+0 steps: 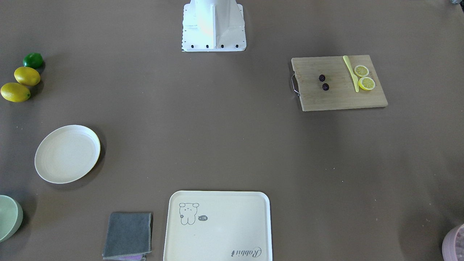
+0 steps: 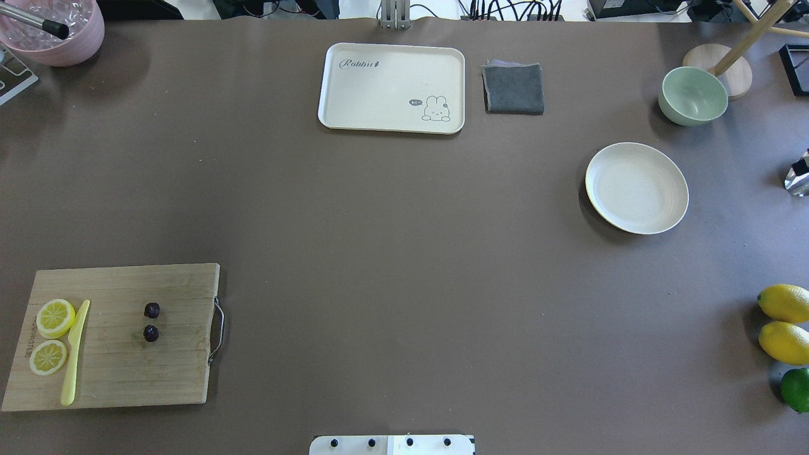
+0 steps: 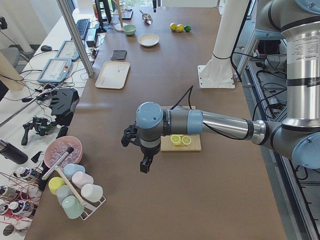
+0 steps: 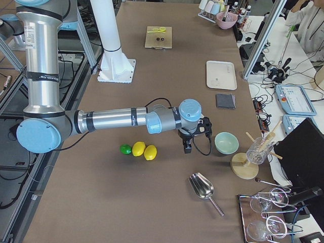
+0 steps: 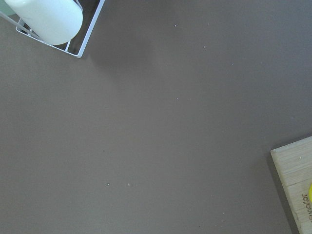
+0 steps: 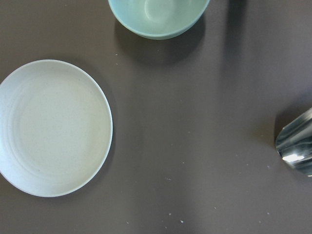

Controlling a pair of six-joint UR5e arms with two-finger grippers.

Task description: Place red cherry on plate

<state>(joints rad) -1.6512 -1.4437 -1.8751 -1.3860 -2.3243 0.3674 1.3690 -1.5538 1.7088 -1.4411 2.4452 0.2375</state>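
Observation:
The red cherry [image 2: 151, 321], two tiny dark round fruits, lies on the wooden cutting board [image 2: 126, 379] at the near left of the overhead view, also seen as the cherry [image 1: 323, 82]. The plate [image 2: 636, 188], cream-white and bare, sits far off on the right side; the right wrist view looks down on the plate [image 6: 53, 127]. My left gripper [image 3: 144, 165] hangs over the table past the board's outer end; I cannot tell if it is open or shut. My right gripper [image 4: 187, 148] hovers near the plate's area, its state likewise unclear.
Lemon slices [image 2: 52, 335] and a yellow knife [image 2: 74, 354] share the board. A cream tray [image 2: 392, 57] and grey cloth [image 2: 513, 88] lie at the far edge. A green bowl [image 2: 693, 95], lemons [image 2: 785, 322], a lime [image 2: 796, 388] and a metal scoop [image 4: 202, 187] crowd the right end.

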